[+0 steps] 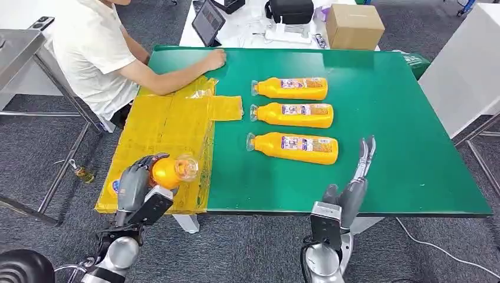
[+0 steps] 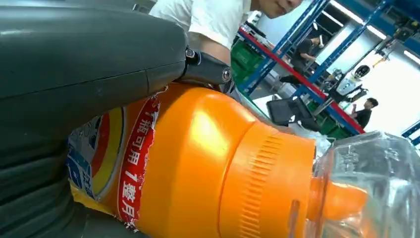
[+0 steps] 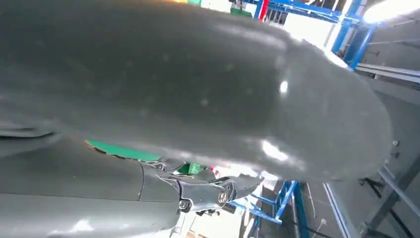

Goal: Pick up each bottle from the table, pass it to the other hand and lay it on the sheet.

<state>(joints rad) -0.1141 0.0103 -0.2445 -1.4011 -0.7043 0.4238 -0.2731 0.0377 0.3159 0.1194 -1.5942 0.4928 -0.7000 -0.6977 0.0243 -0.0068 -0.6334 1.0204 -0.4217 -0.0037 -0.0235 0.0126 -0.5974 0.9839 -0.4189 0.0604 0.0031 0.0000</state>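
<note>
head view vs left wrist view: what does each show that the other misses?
Head view alone: three orange bottles lying in a row on the green table, the yellow sheet at the table's left side, the right hand open with fingers raised beside the nearest bottle, and a cardboard box beyond the table.
Left wrist view alone: the held bottle's label close up, and blue racking with people far behind.
Both: the left hand gripping the held bottle with its clear cap, and the person in a white shirt.
</note>
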